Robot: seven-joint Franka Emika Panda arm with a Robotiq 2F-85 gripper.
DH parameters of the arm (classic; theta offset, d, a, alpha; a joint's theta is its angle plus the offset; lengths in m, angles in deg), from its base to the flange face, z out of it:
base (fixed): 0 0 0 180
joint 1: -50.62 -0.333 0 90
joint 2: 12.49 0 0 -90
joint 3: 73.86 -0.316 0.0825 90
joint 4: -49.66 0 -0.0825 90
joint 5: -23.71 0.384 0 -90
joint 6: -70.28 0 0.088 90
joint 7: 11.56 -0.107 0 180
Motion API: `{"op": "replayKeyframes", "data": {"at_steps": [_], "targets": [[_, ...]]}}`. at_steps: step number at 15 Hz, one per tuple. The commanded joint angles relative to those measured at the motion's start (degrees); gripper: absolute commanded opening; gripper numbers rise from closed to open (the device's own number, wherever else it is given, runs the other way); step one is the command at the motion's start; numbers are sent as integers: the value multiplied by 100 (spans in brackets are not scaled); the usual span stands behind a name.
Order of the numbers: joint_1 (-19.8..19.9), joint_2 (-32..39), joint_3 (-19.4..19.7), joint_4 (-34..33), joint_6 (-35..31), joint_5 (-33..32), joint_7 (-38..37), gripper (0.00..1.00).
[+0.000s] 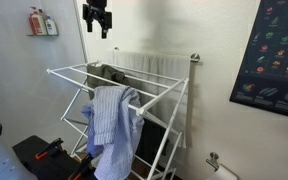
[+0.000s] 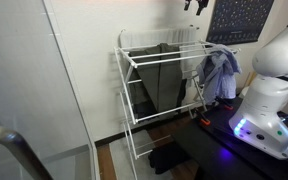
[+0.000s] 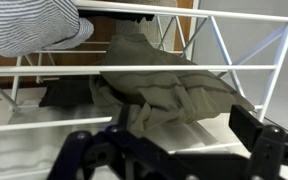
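A white drying rack stands by the wall in both exterior views. An olive-grey garment lies crumpled across its top rails and hangs down inside the rack. A blue striped shirt is draped over one corner of the rack; in the wrist view the shirt shows at the upper left. My gripper hangs high above the rack, open, with nothing between its fingers. In the wrist view the gripper looks straight down on the olive garment, well clear of it.
A dark poster hangs on the wall, and bottles sit on a small high shelf. A glass partition stands beside the rack. The white robot base sits on a black table, and dark cloth lies on the floor.
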Motion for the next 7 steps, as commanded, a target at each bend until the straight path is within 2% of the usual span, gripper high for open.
{"op": "replayKeyframes", "data": {"at_steps": [1,7], "targets": [[-113,-90,-143,-216,143,-21,3,100],[-215,-90,-264,-286,181,-73,22,100]]}}
